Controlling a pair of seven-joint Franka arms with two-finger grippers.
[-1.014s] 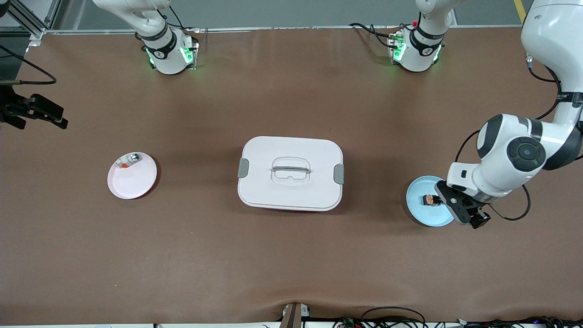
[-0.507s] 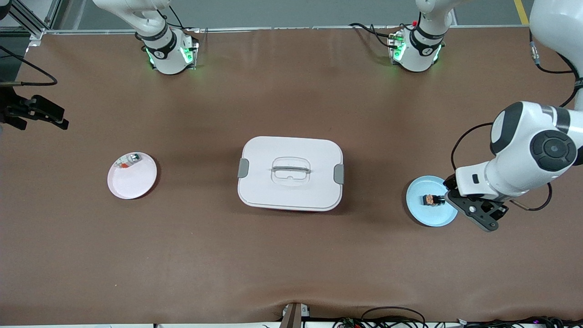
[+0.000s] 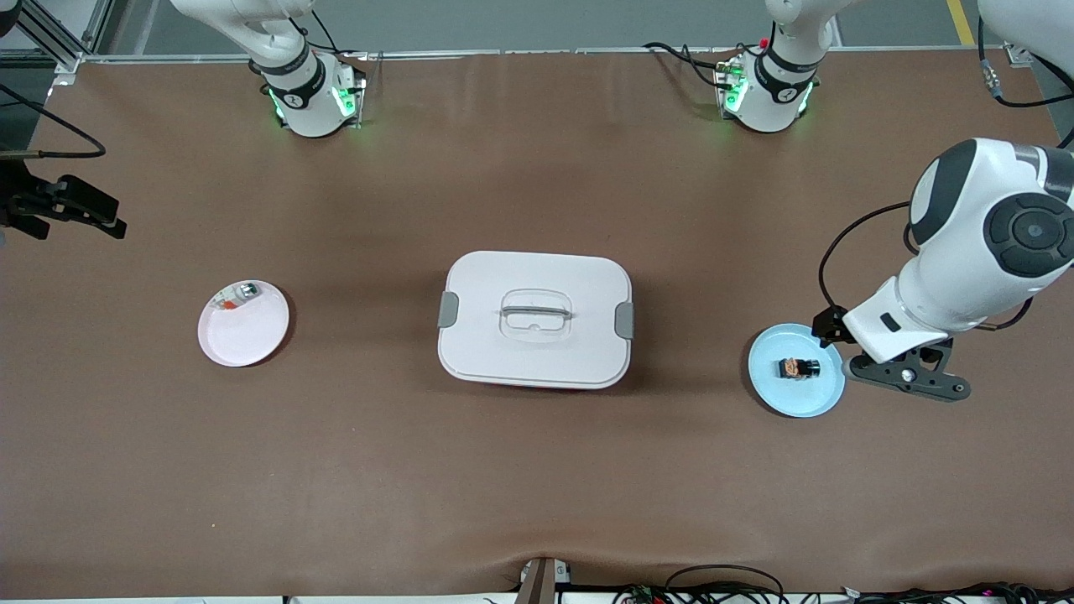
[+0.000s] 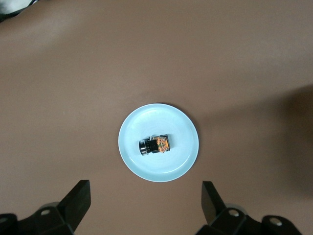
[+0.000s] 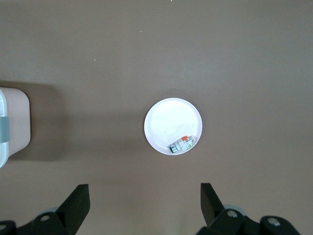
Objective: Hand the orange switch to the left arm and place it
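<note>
The orange switch [image 3: 798, 367] [image 4: 155, 145], a tiny black block with an orange middle, lies on a round blue plate [image 3: 780, 390] [image 4: 176, 161] toward the left arm's end of the table. My left gripper [image 3: 910, 382] [image 4: 145, 205] hangs open and empty over the bare mat just beside that plate. The white lidded box [image 3: 535, 319] [image 5: 13, 125] stands mid-table between the two plates. My right gripper [image 3: 88, 211] [image 5: 144, 205] waits open and empty high over the right arm's end of the table.
A pink plate [image 3: 243, 331] [image 5: 166, 122] toward the right arm's end holds a small clear part with green and red bits [image 3: 237, 295] [image 5: 182, 144]. Both arm bases [image 3: 310, 96] [image 3: 768, 92] stand along the table's back edge. Cables trail at the front edge [image 3: 722, 583].
The left arm's hand has swung off the blue plate toward its own end of the table, uncovering the switch and plate. The right arm has not moved.
</note>
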